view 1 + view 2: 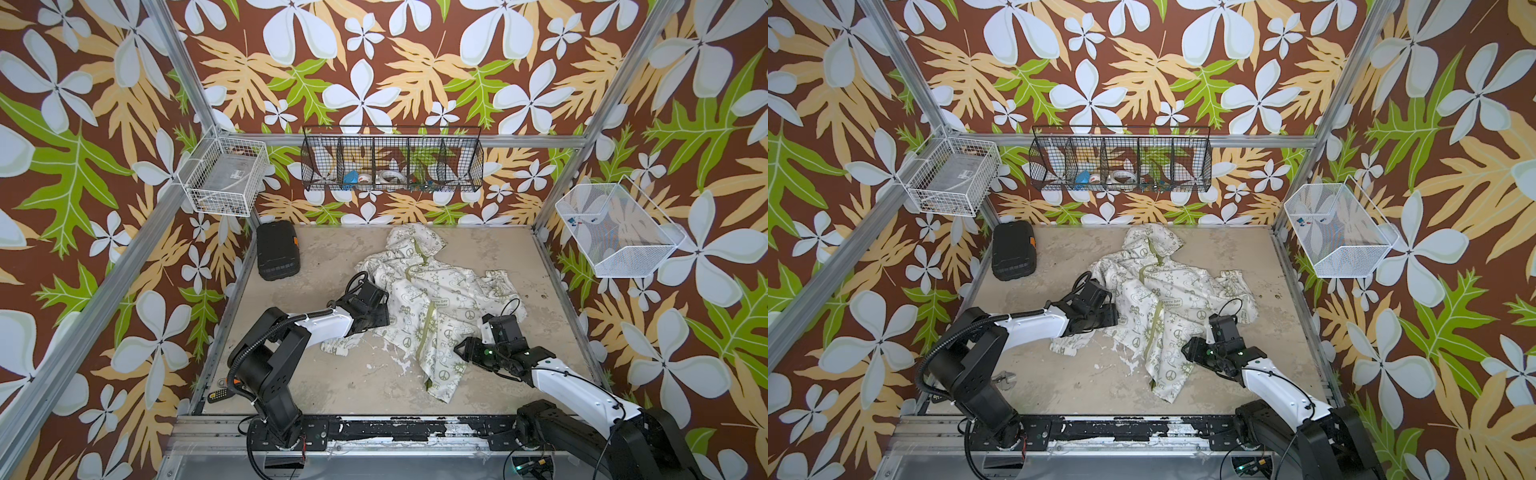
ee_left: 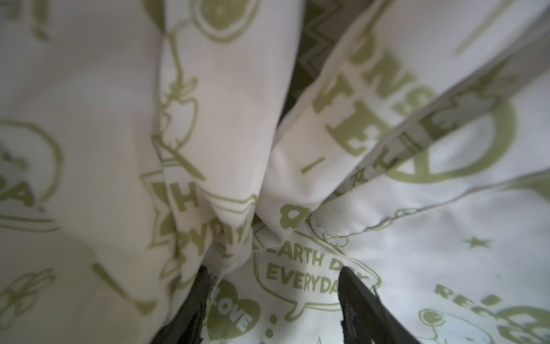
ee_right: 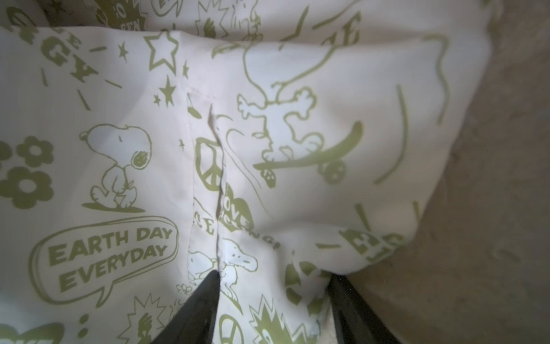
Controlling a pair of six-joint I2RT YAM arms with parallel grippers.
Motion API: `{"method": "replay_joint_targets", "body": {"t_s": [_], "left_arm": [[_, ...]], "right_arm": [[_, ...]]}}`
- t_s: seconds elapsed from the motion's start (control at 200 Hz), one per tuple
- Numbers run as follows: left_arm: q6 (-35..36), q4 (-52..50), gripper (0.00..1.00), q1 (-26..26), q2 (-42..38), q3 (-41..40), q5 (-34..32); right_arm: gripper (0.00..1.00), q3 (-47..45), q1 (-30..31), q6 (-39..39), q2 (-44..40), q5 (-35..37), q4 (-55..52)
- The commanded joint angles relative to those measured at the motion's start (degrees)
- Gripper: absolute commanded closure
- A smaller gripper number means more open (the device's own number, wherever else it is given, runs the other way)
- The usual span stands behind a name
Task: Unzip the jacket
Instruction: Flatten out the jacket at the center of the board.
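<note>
- Though it is rumpled, the one small hooded cream-white jacket (image 1: 453, 291) (image 1: 1187, 286), printed with green cartoon dogs, peace signs and slogans, lies front up near the middle of the surface. Its hood points to the back wall and its hem to the arms.
- One olive-green zipper (image 1: 428, 316) runs down its front, and the two front panels meet along it.
- Two sleeves show: one bunched on the right (image 1: 496, 278), one trailing under the left arm (image 1: 338, 345).
- The left gripper (image 2: 273, 274) is at the jacket's left edge. Its two black fingers are spread, with flat cloth bearing an "EARTH DAY EVERYDAY" bubble between them.
- The right gripper (image 3: 273, 277) is at the jacket's right edge. Its two dark fingers also stand apart, straddling puffed cloth beside a seam.
- One mottled beige surface (image 1: 332, 386) carries the jacket.
- One black ribbed hard case (image 1: 277, 249) lies in the far left corner, well apart from the jacket.
- Three wire baskets hang on the walls:
  - a white grid basket (image 1: 226, 176) on the left;
  - a long black mesh basket (image 1: 392, 164) with five compartments at the back;
  - a white mesh basket (image 1: 615, 232) on the right.
</note>
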Motion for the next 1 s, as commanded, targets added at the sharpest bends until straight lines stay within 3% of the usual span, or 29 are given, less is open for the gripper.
{"method": "replay_joint_targets", "body": {"t_s": [0.0, 0.19, 0.385, 0.515, 0.586, 0.671, 0.741, 0.811, 0.886, 0.996], "left_arm": [[-0.70, -10.38, 0.28, 0.45, 1.41, 1.13, -2.08], [9.23, -15.19, 0.18, 3.17, -1.43, 3.90, -7.57], [15.98, -16.93, 0.01, 12.53, -5.45, 0.11, -7.72], [19.65, -17.04, 0.00, 17.48, -11.69, -1.41, -7.38], [20.43, -17.59, 0.00, 17.82, -14.77, -1.09, -6.99], [20.01, -18.01, 0.00, 17.81, -17.53, -1.10, -1.94], [18.04, -18.03, 0.00, 17.39, -19.51, -2.27, 3.26], [15.67, -18.14, 0.00, 15.56, -21.30, -3.97, 4.27], [13.03, -17.86, 0.01, 12.14, -22.32, -6.04, 4.05], [8.88, -15.83, 0.06, 9.56, -21.81, -9.97, 4.79]], "right_arm": [[0.42, -1.02, 0.10, 0.20, 0.85, 2.28, -3.47], [0.51, -0.92, 0.10, -2.05, 3.59, 3.83, -2.68], [0.62, 1.88, 0.10, -3.67, 8.02, 6.48, -3.09], [0.76, 5.61, -0.53, -6.09, 9.26, 12.00, -7.19], [0.78, 6.41, -1.81, -7.02, 9.78, 12.33, -7.63], [0.68, 6.68, -3.62, -7.56, 10.36, 10.97, -7.64], [0.41, 7.06, -4.56, -7.70, 10.21, 9.49, -8.15], [0.26, 7.15, -4.55, -6.78, 8.62, 7.54, -8.61], [0.23, 6.43, -4.60, -4.84, 6.13, 5.07, -8.60], [0.26, 4.54, -4.55, -2.29, 4.16, 2.12, -7.53]]}}
